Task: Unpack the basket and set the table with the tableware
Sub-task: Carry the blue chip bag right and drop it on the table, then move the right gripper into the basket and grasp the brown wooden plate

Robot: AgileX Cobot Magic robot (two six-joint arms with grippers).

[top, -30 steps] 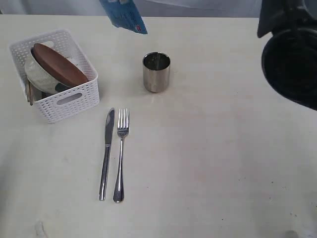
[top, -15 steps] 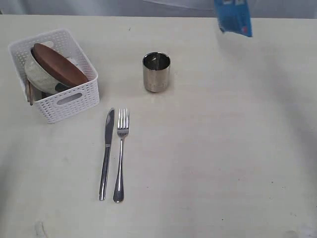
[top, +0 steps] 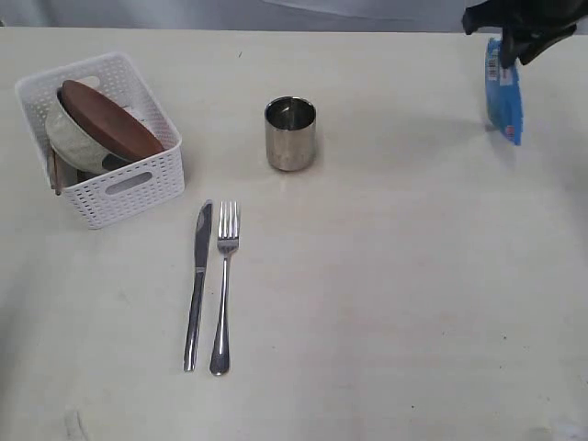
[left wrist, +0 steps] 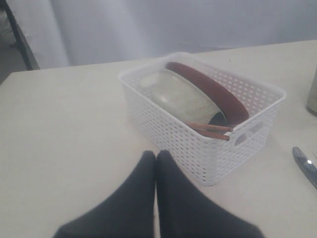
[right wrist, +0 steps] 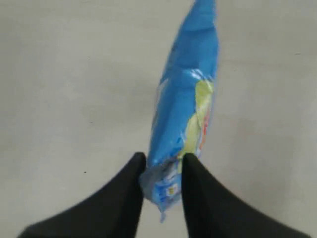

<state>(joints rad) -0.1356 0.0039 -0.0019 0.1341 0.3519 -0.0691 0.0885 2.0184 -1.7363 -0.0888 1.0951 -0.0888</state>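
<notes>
Currently, right gripper (right wrist: 163, 163): letting go of blue packet (right wrist: 190, 99), far right, perhaps just above the table (top: 386, 303).
Left gripper (left wrist: 156, 157): jaws pressed together, beside basket (left wrist: 198, 151).
Basket: bowl (left wrist: 181, 99), plate (left wrist: 210, 89), chopsticks (left wrist: 210, 130).
Table: knife (top: 196, 289), fork (top: 223, 285), cup (top: 290, 138).

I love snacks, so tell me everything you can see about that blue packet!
The blue packet is a flat, shiny, plastic-looking bag, bright blue with yellow-green and white print. It hangs nearly upright at the far right of the exterior view, over the table. The right end effector is releasing one end from between its two dark fingers; nothing else clearly touches it. Whether its lower end reaches the table cannot be told.
</notes>
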